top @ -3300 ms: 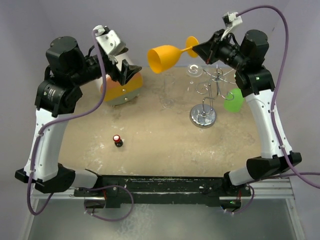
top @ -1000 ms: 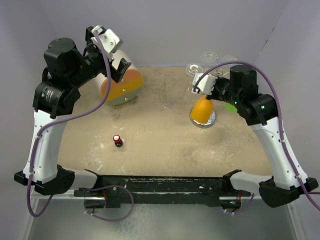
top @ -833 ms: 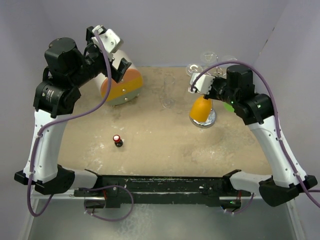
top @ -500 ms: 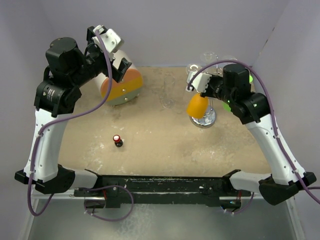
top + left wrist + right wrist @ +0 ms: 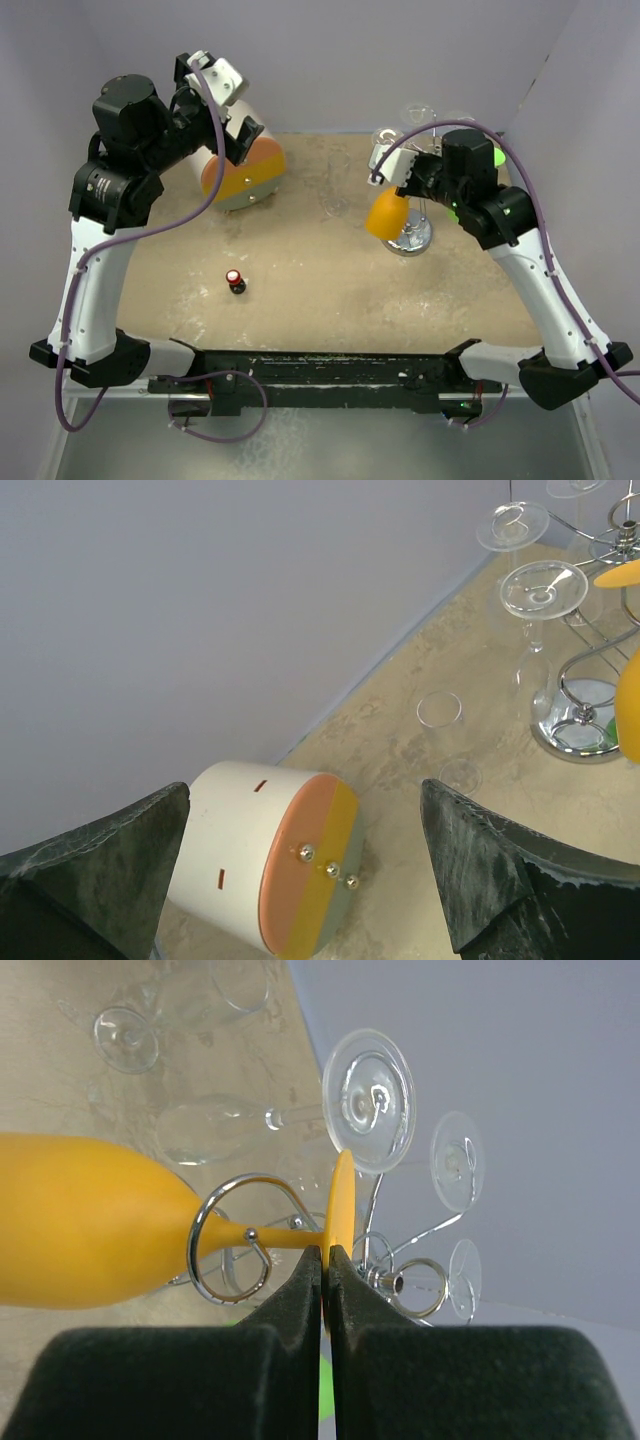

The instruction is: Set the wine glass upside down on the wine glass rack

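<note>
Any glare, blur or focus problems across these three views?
Top external: soft, even light, no hard shadows; the wine glass rack glints at its chrome base, and the clear glasses barely register. Left wrist: sharp, evenly lit. Right wrist: wine glass crisp; highlights on clear glass feet.

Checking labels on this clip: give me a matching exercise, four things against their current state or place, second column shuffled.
1 wine glass
2 left fingers
3 right fingers
4 red-capped bottle

A spread open, empty
B upright on the table, alone
C stem at a loop of the rack
D shut on the glass's foot

Pairs: 1-C, 2-A, 3-D, 4-B
</note>
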`<state>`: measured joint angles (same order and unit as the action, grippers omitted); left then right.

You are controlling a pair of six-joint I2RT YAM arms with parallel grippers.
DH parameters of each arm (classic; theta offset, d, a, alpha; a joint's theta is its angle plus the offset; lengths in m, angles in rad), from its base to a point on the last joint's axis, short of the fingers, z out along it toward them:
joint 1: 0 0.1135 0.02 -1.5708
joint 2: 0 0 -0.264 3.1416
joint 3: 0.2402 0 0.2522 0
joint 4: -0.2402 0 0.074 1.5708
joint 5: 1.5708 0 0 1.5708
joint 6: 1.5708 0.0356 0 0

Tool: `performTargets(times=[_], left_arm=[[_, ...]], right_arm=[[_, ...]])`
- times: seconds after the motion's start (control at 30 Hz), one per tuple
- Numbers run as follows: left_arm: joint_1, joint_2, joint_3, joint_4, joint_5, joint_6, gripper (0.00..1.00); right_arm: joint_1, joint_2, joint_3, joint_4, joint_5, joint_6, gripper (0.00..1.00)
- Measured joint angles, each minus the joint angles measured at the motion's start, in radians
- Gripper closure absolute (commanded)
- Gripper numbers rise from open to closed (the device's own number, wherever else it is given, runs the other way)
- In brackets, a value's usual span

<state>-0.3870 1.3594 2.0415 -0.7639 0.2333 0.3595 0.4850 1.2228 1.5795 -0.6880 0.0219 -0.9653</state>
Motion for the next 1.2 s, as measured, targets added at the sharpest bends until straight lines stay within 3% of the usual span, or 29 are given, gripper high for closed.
performTargets(times=[1.2], left_arm=[[0.001,0.014,-0.006,0.0,0.01,0.0,0.01]], right_arm=[[0.045,-0.007,0.005,-0.032,-0.066,0.014,1.0]])
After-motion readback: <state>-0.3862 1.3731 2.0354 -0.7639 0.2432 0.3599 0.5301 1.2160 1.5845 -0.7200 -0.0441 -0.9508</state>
